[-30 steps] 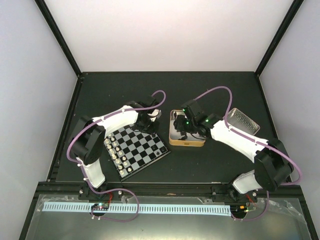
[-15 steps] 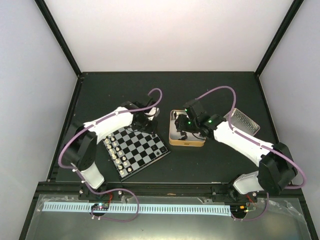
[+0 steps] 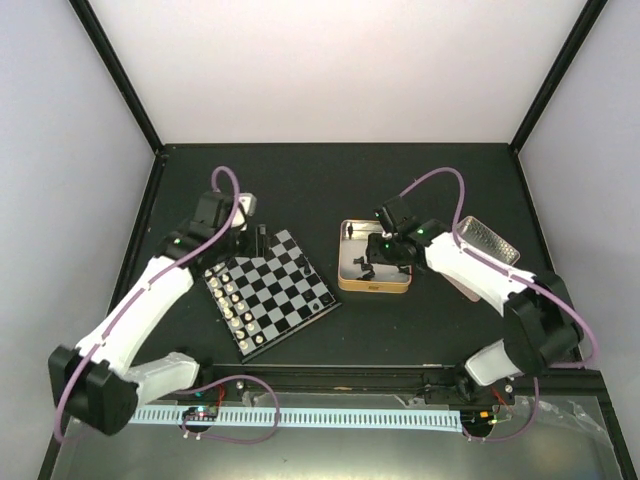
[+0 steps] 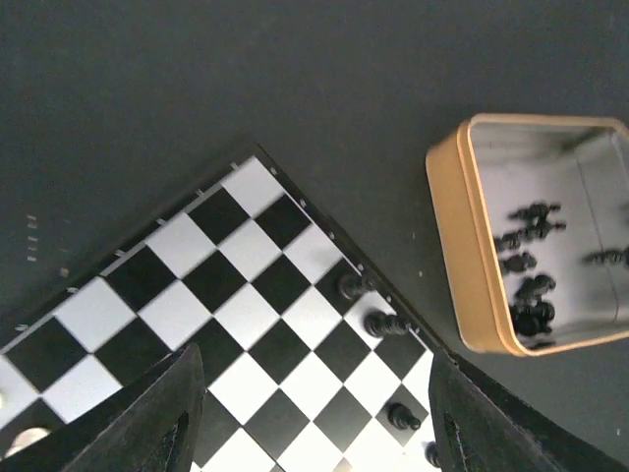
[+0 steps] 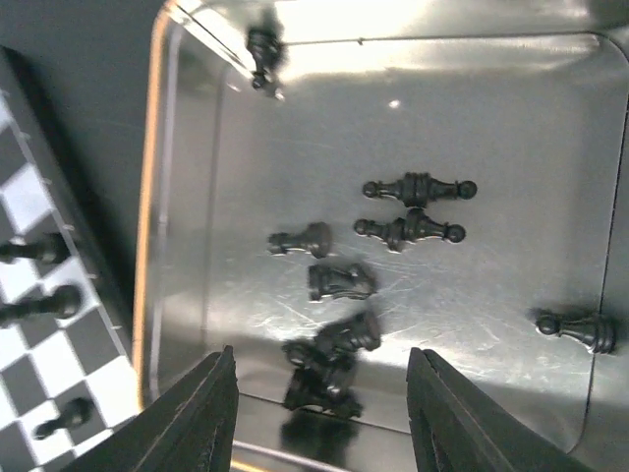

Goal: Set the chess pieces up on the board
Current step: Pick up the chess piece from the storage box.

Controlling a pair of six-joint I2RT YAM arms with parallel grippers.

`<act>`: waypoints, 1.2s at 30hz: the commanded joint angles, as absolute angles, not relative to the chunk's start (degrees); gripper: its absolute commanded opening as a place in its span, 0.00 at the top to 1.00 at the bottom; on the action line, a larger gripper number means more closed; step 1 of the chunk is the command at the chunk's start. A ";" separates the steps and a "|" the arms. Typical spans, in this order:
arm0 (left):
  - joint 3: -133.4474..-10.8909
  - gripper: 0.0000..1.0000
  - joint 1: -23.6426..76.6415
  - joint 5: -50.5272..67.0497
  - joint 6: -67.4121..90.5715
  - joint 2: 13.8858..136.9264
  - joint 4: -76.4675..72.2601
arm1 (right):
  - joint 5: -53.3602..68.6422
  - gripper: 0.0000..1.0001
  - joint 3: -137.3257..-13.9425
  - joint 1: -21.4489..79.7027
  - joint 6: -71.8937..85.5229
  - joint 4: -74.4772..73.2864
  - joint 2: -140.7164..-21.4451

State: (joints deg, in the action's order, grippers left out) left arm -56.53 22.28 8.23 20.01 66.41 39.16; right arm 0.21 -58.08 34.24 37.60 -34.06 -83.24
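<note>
The board [image 3: 275, 293] lies left of centre, with cream-white pieces along its left side. Three black chess pieces [image 4: 386, 323] stand along its right edge, and a fourth shows at the frame's bottom. My left gripper [image 3: 257, 240] hovers over the board's far corner; in the left wrist view this gripper [image 4: 313, 398] is open with squares and a black piece between its fingers. Several more black pieces [image 5: 408, 228] lie flat in the gold-rimmed tin [image 3: 345, 283]. My right gripper [image 5: 322, 393] hangs open over the tin, above a small heap of pieces [image 5: 329, 366], holding nothing.
The tin's lid [image 3: 487, 243] lies at the right, behind my right arm. In the left wrist view the tin's gold wall [image 4: 457, 258] stands close to the board's right edge. Black frame rails border the dark table.
My left gripper has opened and swung left, from the board's far right corner to its far left corner. The right gripper stayed open over the tin, shifting slightly.
</note>
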 commanded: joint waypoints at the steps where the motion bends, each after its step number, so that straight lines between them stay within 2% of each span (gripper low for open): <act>1: -53.89 0.34 20.43 2.27 19.85 57.73 33.12 | -0.15 0.52 -61.50 33.04 30.26 -37.86 -88.43; 8: -45.14 0.15 20.04 -5.90 17.19 41.86 23.22 | -2.14 0.53 -64.69 32.53 27.05 -39.51 -95.90; 12: -41.23 0.10 20.04 -6.23 17.11 36.49 18.34 | -3.27 0.54 -65.85 31.81 26.12 -39.76 -99.25; 26: -40.17 0.08 19.95 -6.33 17.35 36.47 17.22 | -3.95 0.64 -69.12 28.40 24.69 -38.43 -107.07; 36: -39.97 0.08 19.95 -5.92 17.27 36.21 17.52 | 0.12 0.58 -71.40 28.30 21.69 -36.65 -110.68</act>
State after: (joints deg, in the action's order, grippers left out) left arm -39.92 20.32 -5.63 17.80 36.45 18.92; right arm -1.69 -69.73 28.73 23.97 -37.82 -108.18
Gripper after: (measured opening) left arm 0.923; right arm 0.418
